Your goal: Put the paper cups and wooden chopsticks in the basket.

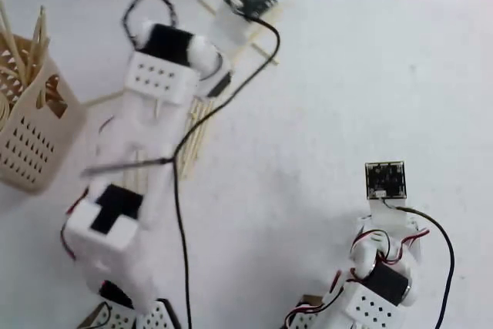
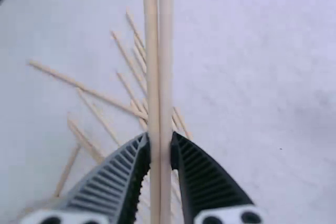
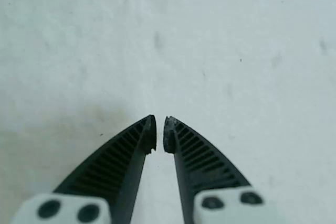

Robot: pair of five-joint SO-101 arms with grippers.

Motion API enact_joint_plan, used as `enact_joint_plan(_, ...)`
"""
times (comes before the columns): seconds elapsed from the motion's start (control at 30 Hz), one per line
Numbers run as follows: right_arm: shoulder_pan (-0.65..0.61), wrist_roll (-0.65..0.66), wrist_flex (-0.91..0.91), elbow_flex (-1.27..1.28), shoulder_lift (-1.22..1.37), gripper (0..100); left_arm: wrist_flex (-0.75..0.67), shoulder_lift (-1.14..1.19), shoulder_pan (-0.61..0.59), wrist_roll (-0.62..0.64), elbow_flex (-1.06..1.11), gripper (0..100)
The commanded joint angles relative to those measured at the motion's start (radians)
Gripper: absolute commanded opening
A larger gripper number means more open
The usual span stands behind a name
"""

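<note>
Two wooden chopsticks (image 2: 158,51) are clamped side by side in the left gripper (image 2: 159,142). Its ribbed dark jaws are closed hard on them. The sticks run out both ways from the jaw tips, so their long axis crosses the gripper's own line.

The basket (image 1: 31,140) is the reference. It is cream plastic with perforated walls, and several sticks already stand in it, leaning outward at the mouth. The left arm (image 1: 154,90) lies just beside the basket and stretches past it, so the gripped pair is beyond the basket and off to one side of it. The right arm (image 1: 377,283) sits well apart from the basket, across the white table (image 1: 347,75).

The right gripper (image 3: 160,129) hangs over bare tabletop with its jaw tips drawn almost together and nothing between them.

Loose chopsticks (image 1: 196,132) lie in a scattered heap on the far side of the left arm from the basket. In the left wrist view they fan out flat on the table beneath the held pair. They are thin, pale, round-section wood.

Judgement: the left arm is plainly the nearer one. Delivery turns on swinging the pair back toward the basket and tipping it toward vertical, since sticks held lengthwise across the open mouth could bridge the rim. The smooth sticks may slide in the ribbed jaws.
</note>
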Motion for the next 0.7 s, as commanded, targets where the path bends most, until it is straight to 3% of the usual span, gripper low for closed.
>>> enact_joint_plan(0.0,0.012,-0.002,-0.002,0.009,-0.001,4.5,0.008,-0.254,-0.082,0.021,-0.049,2)
enact_joint_plan(0.4,0.012,-0.002,-0.002,0.009,-0.001,4.5,-0.137,-0.556,-0.492,0.126,-0.049,2)
enact_joint_plan(0.53,0.012,-0.002,-0.002,0.009,-0.001,4.5,-0.12,-0.621,-0.536,0.138,-0.006,2)
enact_joint_plan(0.67,0.012,-0.002,-0.002,0.009,-0.001,4.5,-0.195,-0.75,-0.547,0.138,0.207,2)
